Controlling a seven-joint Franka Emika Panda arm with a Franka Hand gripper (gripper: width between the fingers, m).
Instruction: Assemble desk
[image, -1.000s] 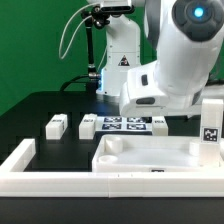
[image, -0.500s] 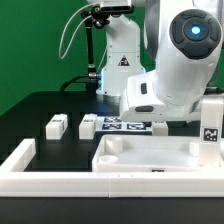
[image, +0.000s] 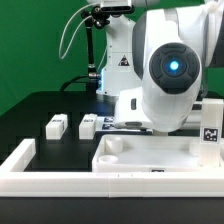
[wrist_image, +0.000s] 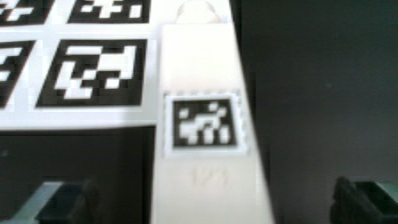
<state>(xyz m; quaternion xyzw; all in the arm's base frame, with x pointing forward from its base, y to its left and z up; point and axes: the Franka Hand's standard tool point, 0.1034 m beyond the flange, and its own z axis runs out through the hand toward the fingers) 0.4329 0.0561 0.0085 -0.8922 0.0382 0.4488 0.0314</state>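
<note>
**Open fingers straddle a desk leg**

The fingers (wrist_image: 45, 200) of the gripper (wrist_image: 205, 200) stand spread wide and hold nothing. Between them lies the leg block (wrist_image: 205, 60), flat, tag (wrist_image: 205, 122) upward, its long axis running straight away from them. It is stiff, light, probably slick plastic, so pinch its long side faces near mid-length. Beyond one finger, close beside the leg, lies the marker board (wrist_image: 80, 70).

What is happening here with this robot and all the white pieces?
A robot arm is putting a white desk together. Its fingers hang open over a tagged leg block that lies beside the marker board; they hold nothing. Two other leg blocks lie on the black table, and the desk top sits nearer the camera, untouched.
</note>
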